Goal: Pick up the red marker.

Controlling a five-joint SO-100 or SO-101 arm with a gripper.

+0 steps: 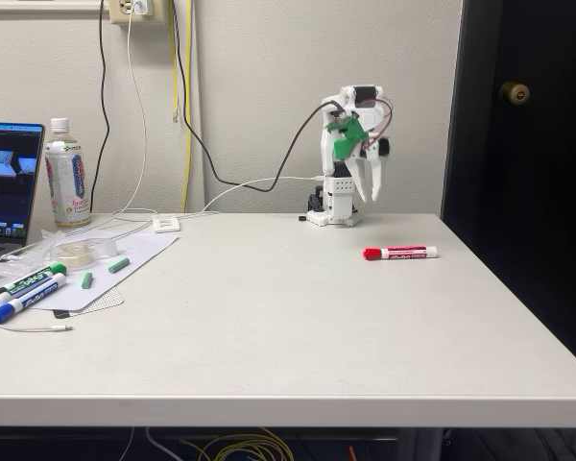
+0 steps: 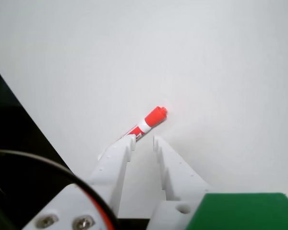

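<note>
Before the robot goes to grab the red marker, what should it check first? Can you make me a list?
1. The red marker lies flat on the table, nothing touching it: ok.
2. The gripper hangs above the table, holding nothing: ok.
3. Jaws stand slightly apart in the wrist view; wide enough for the barrel: cannot tell.
4. Marker seen ahead of the gripper in the wrist view: ok.
5. Bare table between arm and marker: ok.
6. The green-capped marker and blue-capped marker lie far off at the fixed view's left: ok.
</note>
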